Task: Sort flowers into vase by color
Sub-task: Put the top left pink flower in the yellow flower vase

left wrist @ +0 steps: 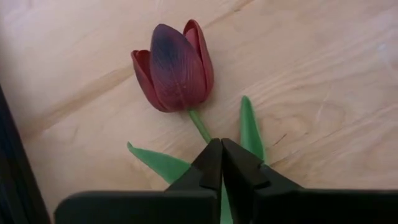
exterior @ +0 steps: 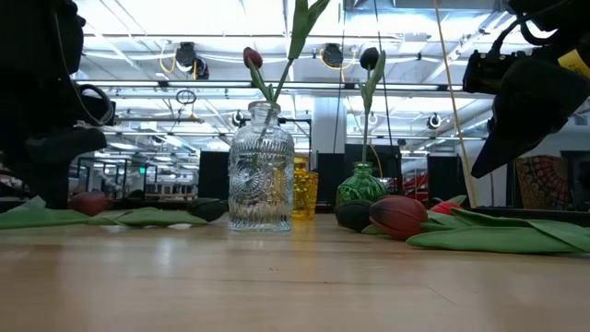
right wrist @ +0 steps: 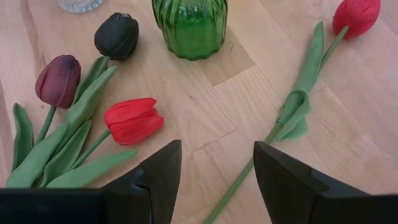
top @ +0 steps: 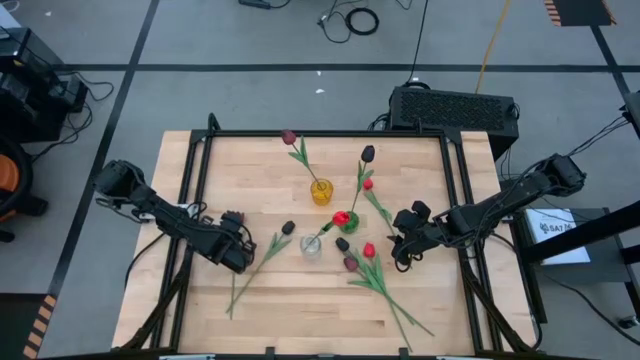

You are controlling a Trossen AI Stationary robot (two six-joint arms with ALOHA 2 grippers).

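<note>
- Left wrist view: the left tool (left wrist: 222,152) is clenched. The thin green stem of a maroon tulip (left wrist: 174,68) runs straight into the seam between its tips, but it is not yet grasping that stem just below the head.
- The tulip lies flat on the counter (left wrist: 323,74). Its long axis follows the tool's own line, with the head pointing directly away from the fingers and the leaves spread to either side of them.
- From above, this tool sits at the left-centre of the counter. The clear vase (top: 311,245) is the nearest vase and lies toward the middle. The yellow vase (top: 320,192), which already holds a maroon flower, stands beyond it.
- My judgement is that the stem must be swung from lying flat to upright, cut end down, before it can enter any vase mouth. The left arm is clearly the nearer one for that.
- The right tool (right wrist: 217,155) hangs released. Its fingers are spread on either side of the stem of a red tulip (right wrist: 356,14), which slants across the counter with its head away from the tool, beside the green vase (right wrist: 189,25).
- A bundle of three more loose tulips (right wrist: 62,81) lies on the counter on the other side of that tool.
</note>
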